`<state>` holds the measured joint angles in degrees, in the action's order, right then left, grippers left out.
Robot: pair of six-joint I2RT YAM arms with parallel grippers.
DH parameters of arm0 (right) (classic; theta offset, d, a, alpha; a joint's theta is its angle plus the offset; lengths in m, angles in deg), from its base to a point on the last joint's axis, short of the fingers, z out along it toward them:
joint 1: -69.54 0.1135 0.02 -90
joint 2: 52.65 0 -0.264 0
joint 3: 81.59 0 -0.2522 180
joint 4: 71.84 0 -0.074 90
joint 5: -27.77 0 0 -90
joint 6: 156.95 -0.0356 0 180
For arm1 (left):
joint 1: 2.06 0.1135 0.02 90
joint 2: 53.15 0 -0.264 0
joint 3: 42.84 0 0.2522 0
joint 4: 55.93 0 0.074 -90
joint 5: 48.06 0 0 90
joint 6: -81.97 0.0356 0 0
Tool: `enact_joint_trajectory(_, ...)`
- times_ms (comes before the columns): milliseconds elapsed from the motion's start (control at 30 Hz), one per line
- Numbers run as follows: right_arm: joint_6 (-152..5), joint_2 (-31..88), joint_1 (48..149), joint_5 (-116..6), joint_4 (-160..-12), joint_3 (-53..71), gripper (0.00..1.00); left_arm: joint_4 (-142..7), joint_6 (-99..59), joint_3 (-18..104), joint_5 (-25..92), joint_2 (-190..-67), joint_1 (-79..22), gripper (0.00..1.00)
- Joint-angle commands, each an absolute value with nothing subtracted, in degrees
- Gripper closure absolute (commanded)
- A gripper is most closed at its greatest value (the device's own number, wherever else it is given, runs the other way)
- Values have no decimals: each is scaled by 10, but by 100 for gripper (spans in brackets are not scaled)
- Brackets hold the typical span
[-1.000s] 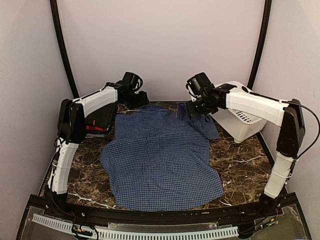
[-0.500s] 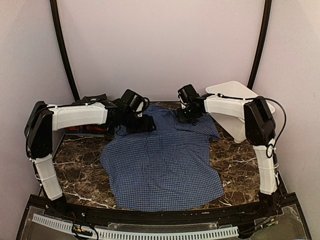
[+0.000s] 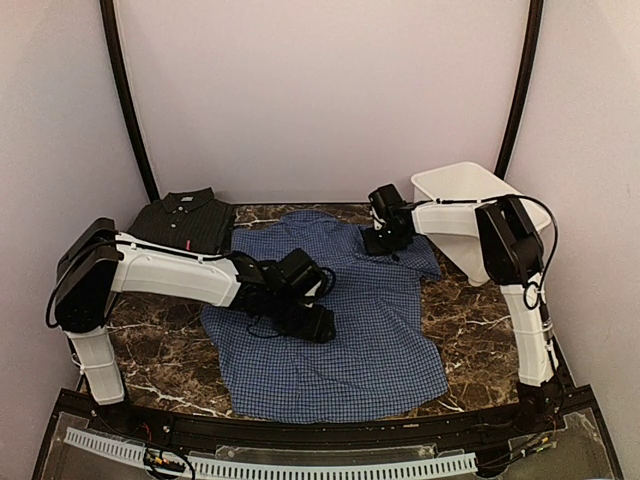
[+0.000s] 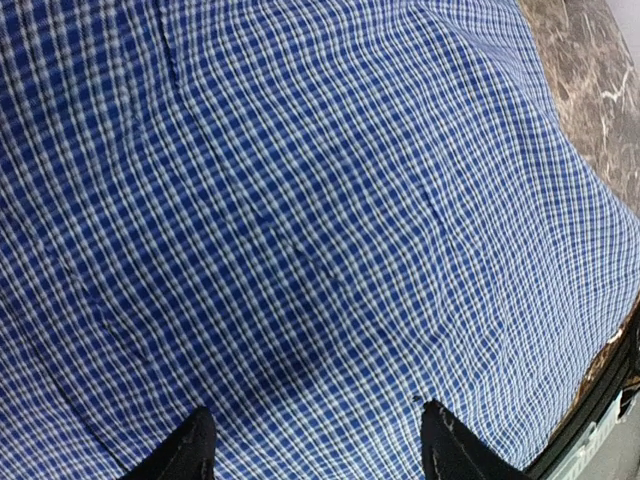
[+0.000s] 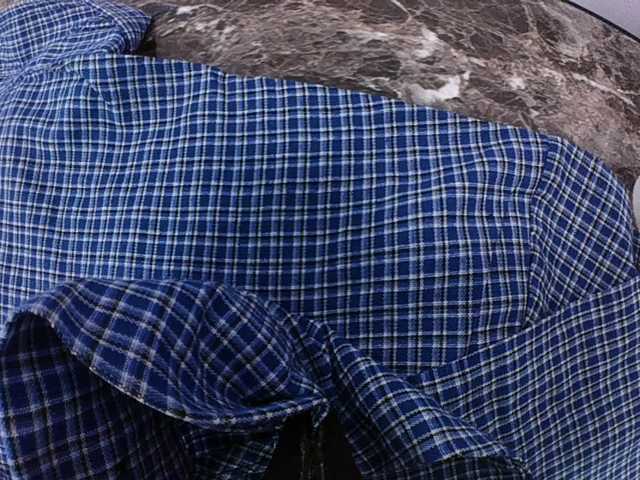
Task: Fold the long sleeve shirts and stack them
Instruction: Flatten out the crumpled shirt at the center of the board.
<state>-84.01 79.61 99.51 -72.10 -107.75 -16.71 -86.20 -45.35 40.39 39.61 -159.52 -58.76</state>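
Your left tool (image 4: pixel 314 445) has swung onto the flat blue shirt's (image 3: pixel 370 350) middle, spread, the right tool (image 3: pixel 381 243) pinching a fold beside the basket (image 3: pixel 470 190); only the dark shirt (image 3: pixel 185 222), far left of the basket, looks folded.

Only the tips of the left gripper's (image 4: pixel 320 452) black fingers (image 4: pixel 192 452) show in its wrist view; the lower edge cuts off the rest. The blue white-checked cloth shirt (image 4: pixel 320 220) overruns that frame on most sides. A raised fold of it hides the right gripper's (image 3: pixel 381 240) fingers, so their grip cannot be told. From above, the left arm (image 3: pixel 170 272) covers the near part of the dark collared shirt (image 3: pixel 185 218).
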Motion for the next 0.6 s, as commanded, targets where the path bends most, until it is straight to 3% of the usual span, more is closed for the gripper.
enact_joint_trajectory(0,-848,785,969,-740,-1080,-136,100,-912,-451,391,401,-1598,-622,31)
enact_joint_trajectory(567,-824,753,952,-740,-1081,-114,100,-952,-448,414,315,-1654,-743,31)
